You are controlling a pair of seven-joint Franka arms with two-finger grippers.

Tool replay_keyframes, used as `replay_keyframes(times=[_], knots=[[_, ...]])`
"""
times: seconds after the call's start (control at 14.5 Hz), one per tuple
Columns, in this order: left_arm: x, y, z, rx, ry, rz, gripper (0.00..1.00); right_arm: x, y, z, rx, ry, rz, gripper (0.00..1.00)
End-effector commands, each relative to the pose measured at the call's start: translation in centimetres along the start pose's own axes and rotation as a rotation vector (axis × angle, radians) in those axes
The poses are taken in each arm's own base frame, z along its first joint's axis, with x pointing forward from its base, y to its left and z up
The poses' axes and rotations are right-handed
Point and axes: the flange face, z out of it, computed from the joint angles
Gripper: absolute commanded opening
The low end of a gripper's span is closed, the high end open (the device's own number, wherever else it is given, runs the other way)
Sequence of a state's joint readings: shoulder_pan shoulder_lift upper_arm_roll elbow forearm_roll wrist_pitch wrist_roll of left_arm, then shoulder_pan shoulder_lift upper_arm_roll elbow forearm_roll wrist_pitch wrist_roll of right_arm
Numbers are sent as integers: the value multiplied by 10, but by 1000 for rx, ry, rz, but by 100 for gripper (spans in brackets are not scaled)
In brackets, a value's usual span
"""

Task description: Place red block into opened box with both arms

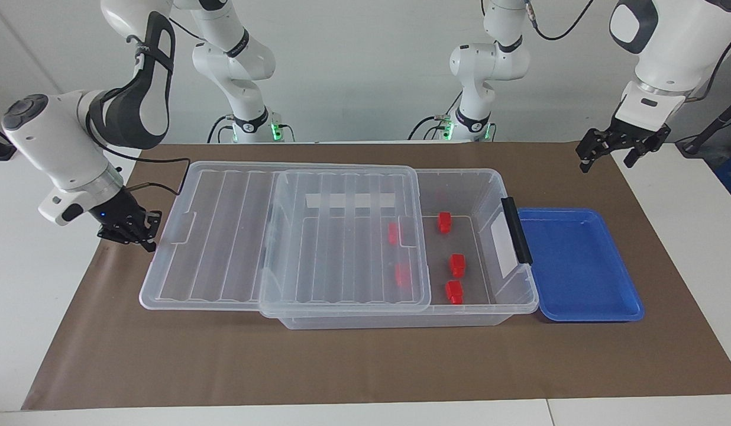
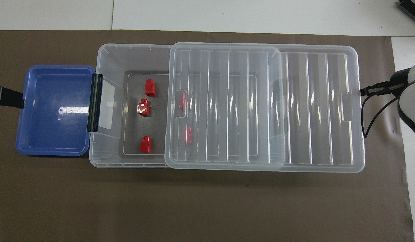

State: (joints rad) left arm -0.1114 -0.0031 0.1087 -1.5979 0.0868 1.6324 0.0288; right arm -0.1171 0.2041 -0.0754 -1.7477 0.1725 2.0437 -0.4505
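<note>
My right gripper (image 1: 145, 236) hangs low with its fingers pressed together and nothing between them, just beside the end of the lid (image 1: 223, 231) that juts out past the box (image 1: 460, 177) toward my right arm's end of the table; I cannot tell whether it touches the lid's rim. My left gripper (image 1: 608, 151) is spread wide and empty, raised over the brown mat (image 1: 365, 367) near the blue tray (image 1: 578, 266), which sits just beside the box's black handle (image 1: 516, 229). The lid lies slid partway along the box, so the end by the handle stands uncovered. Five red blocks rest on the box floor: three in the uncovered part (image 1: 444, 222) (image 1: 458, 265) (image 1: 454, 291), and two more (image 1: 393, 233) (image 1: 403, 274) seen through the lid's edge. The blue tray holds nothing.
</note>
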Motion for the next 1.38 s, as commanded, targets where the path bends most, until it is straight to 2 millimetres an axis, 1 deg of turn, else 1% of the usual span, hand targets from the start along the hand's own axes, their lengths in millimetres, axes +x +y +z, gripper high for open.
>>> replay_keyframes(times=[0.0,0.07,0.21,0.28,0.48,0.55,0.76,0.9,0.97,1.1,1.31], knots=[[-9,13,-4,11,14,14,100,7,-14,6,21,15,-10,0],[-8,12,-6,8,23,7,100,8,-16,6,19,16,8,0],[-6,12,-10,-6,47,4,100,15,-35,8,20,26,1,0],[-5,12,-11,-10,55,5,100,16,-37,8,19,28,7,0],[-4,13,-11,-51,62,-9,100,24,-64,13,25,26,11,0],[-4,15,-10,-71,61,-12,100,28,-76,15,27,29,4,0],[-6,17,-7,-82,52,-12,100,34,-100,17,30,36,28,0],[-8,18,-8,-84,47,-22,100,35,-110,21,34,29,40,0],[-8,19,-5,-85,39,-24,100,36,-117,21,36,27,49,0],[-9,21,-6,-96,46,-39,100,38,-129,22,39,26,70,0],[-10,22,-5,-124,38,-71,100,39,-139,23,42,24,85,0]])
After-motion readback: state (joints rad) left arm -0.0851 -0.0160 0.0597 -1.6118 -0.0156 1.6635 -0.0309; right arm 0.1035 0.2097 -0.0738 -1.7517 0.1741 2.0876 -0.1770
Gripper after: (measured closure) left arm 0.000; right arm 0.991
